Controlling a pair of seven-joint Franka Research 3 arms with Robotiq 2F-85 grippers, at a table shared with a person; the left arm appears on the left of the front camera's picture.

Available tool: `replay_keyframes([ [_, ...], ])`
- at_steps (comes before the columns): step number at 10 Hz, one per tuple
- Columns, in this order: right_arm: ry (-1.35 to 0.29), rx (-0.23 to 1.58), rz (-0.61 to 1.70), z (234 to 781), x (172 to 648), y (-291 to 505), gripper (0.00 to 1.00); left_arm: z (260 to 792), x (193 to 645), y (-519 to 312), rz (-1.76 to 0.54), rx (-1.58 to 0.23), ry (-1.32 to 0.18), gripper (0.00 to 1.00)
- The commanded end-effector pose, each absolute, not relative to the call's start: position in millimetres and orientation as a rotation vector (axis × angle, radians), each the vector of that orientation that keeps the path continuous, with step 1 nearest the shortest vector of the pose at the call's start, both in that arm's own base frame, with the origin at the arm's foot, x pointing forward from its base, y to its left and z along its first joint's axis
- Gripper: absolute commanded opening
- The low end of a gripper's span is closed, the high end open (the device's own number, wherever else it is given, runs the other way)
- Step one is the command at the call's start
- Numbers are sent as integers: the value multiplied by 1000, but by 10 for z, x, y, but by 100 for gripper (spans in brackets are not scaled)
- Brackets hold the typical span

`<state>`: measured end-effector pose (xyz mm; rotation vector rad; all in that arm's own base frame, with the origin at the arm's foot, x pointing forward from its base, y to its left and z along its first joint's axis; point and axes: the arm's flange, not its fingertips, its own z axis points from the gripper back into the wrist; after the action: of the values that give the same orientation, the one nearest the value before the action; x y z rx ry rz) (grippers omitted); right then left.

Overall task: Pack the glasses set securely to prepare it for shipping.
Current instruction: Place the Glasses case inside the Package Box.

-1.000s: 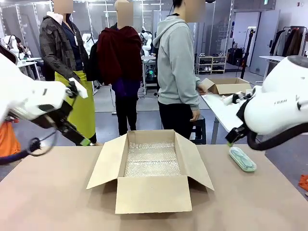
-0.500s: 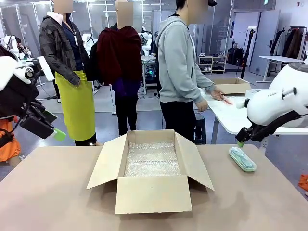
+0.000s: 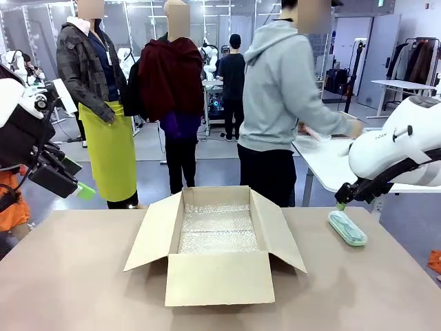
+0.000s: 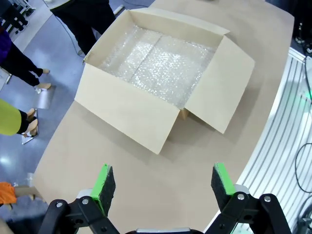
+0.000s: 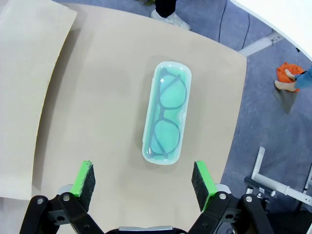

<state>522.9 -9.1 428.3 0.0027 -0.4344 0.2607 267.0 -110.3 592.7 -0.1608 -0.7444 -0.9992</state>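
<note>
Overhead, the right gripper (image 5: 142, 178) hung wide over the mint-green case (image 5: 165, 113), glasses dim through its lid; the left gripper (image 4: 163, 183), wide too, held nothing.

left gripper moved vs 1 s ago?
Yes. The left gripper has pulled back toward picture left, away from the left flap of the cardboard box, which it nearly reached a second ago. The box has stayed put.

A mint-green glasses case (image 5: 165, 113) lies on the table (image 5: 107, 97) beyond the spread right end effector (image 5: 144, 183).
</note>
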Motion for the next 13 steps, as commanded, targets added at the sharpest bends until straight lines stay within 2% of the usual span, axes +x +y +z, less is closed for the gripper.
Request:
replay_keyframes([
  [1,-441,3,260,4297,5231,-90,100,5932,2668,-1094,-1007,-153,-746,100],
  [2,-397,9,286,4171,5572,-186,100,5932,2668,-1094,-1007,-153,-746,100],
  [4,-351,-3,269,3954,5857,-223,100,5932,2668,-1094,-1007,-153,-746,100],
  [13,-173,21,143,3364,6506,-314,100,5932,2668,-1094,-1007,-153,-746,100],
])
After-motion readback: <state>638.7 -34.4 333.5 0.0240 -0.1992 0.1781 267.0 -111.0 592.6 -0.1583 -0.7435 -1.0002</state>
